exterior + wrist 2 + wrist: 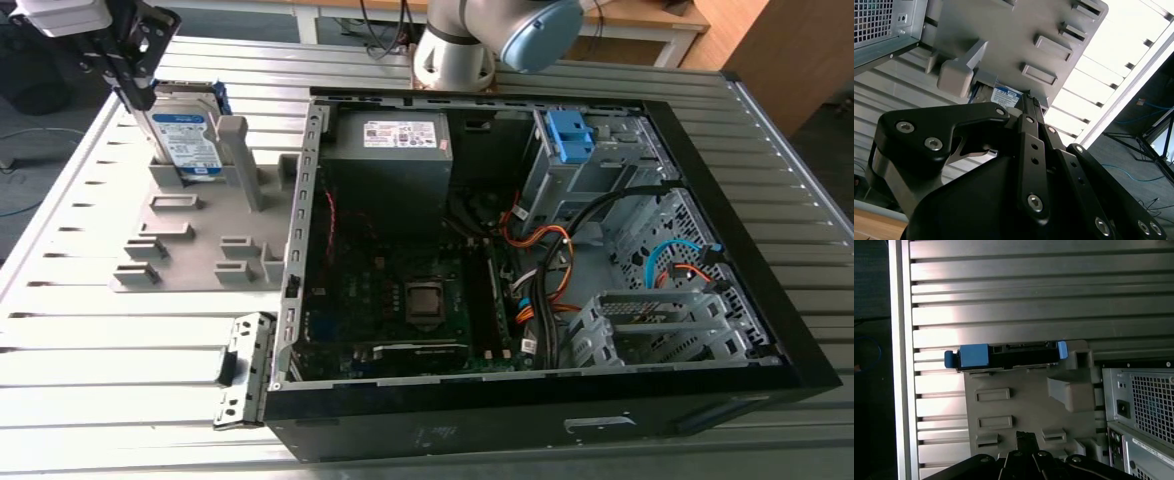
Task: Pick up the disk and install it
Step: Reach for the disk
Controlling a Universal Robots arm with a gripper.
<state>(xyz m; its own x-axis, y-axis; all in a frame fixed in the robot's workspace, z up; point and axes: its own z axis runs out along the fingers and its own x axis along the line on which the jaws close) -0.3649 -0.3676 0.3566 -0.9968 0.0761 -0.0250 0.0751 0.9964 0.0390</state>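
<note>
The disk (184,135) stands on edge in a slot of the grey holder (174,245), on the exterior view's left, its white-and-blue label facing the camera and blue carrier frame at its rim. My gripper (138,98) hangs just above the disk's upper corner on the exterior view's left, shut with nothing between its fingers. In the first wrist view the disk (1014,354) shows edge-on with its blue frame ends, apart from the gripper (1026,436). In the second wrist view the gripper (1026,100) sits close to the disk's label (1005,95).
An open computer case (787,330) lies beside the holder on the slatted metal table (80,360). Inside are a grey power supply (390,135), a blue bracket (570,135) in the drive cage, and orange and blue cables. The arm's base (454,50) stands behind the case.
</note>
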